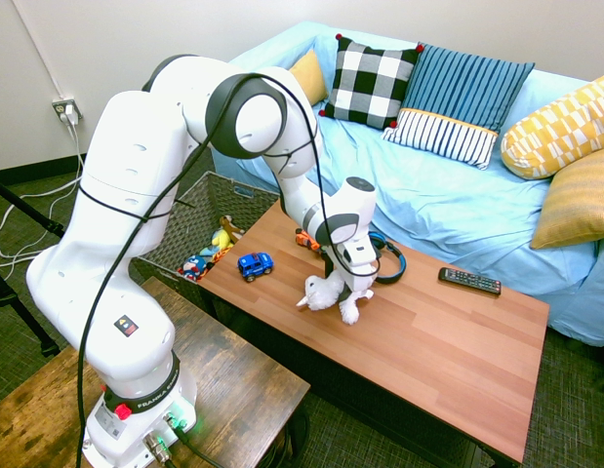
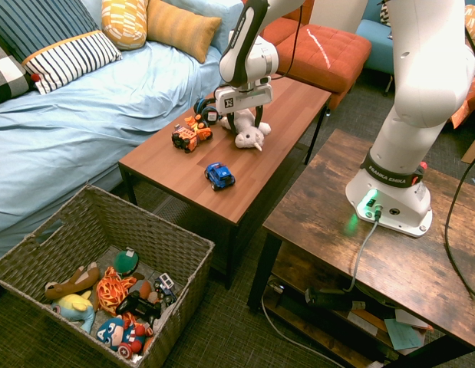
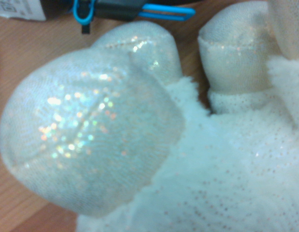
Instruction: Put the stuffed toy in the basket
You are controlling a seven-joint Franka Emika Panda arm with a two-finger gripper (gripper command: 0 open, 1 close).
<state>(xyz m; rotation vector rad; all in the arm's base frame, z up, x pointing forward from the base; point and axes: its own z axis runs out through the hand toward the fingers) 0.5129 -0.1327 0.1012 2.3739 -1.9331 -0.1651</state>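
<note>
The stuffed toy (image 1: pixel 326 292) (image 2: pixel 249 136), white and fluffy with shimmery feet, lies on the wooden coffee table (image 1: pixel 448 341) (image 2: pixel 168 157). It fills the wrist view (image 3: pixel 139 145) at very close range. My gripper (image 1: pixel 352 278) (image 2: pixel 247 119) is down over the toy with its fingers open, one on either side of the plush. The toy rests on the table. The basket (image 1: pixel 199 190) (image 2: pixel 187 249), a large grey woven one, stands on the floor past the table's end, beside the sofa, well away from the gripper.
A blue toy car (image 1: pixel 255 264) (image 2: pixel 219 175) and an orange toy vehicle (image 1: pixel 306 239) (image 2: pixel 191 135) lie between the plush and the basket. Blue headphones (image 1: pixel 391 261) and a remote (image 1: pixel 469 281) lie nearby. Several toys fill the basket. The blue sofa (image 1: pixel 448 195) runs along the table.
</note>
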